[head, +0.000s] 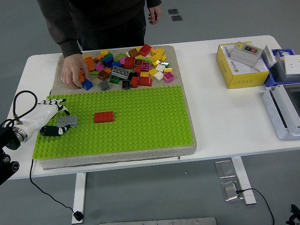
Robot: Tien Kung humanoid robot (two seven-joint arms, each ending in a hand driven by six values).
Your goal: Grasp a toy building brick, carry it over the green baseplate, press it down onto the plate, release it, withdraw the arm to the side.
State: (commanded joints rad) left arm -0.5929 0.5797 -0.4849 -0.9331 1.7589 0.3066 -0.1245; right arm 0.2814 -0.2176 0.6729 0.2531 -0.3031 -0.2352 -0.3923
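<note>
The green baseplate (pixel 140 122) lies on a grey mat in the left half of the table. A grey brick (pixel 68 122) sits on the plate near its left edge. My left hand (pixel 58 119) comes in from the left. Its thumb lies against the brick's near side and its striped fingers (pixel 58 105) just behind the far side, so it is closed around the brick. A red brick (pixel 103 116) stands alone on the plate to the right. The loose brick pile (pixel 131 68) lies on the mat behind the plate. My right arm is out of sight but for the gripper's tip at the bottom right corner.
A person stands at the far side, one hand (pixel 72 72) resting on the bricks at the pile's left end. A yellow box (pixel 239 70) with a grey switch unit stands at the right, and blue and grey trays (pixel 286 108) at the right edge.
</note>
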